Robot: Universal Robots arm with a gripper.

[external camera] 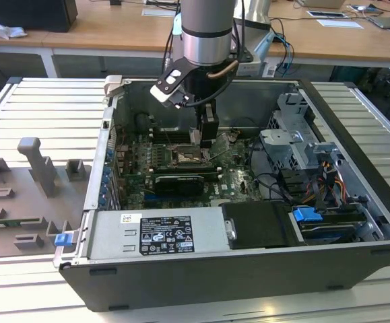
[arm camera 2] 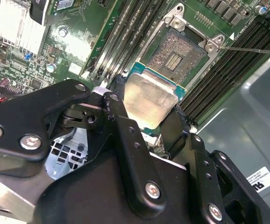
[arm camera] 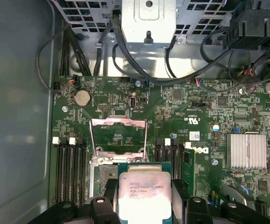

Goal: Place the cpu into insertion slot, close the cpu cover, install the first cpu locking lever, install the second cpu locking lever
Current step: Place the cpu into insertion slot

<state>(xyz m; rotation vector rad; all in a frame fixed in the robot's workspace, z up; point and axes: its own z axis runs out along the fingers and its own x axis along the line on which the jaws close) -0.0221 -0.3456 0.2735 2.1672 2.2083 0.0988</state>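
Green circuit board (arm camera: 125, 105) beneath black hand (arm camera 2: 149, 105) around square silver cpu (arm camera: 141, 193)

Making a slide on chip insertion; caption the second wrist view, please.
The fingers clamp the cpu near the bare insertion slot, memory slots alongside.

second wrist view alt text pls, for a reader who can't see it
The gripper, its black fingers closed on opposite edges of the cpu, holds the silver-topped chip beside the uncovered insertion slot, not yet in it. Long black memory slots flank the slot on the green motherboard.
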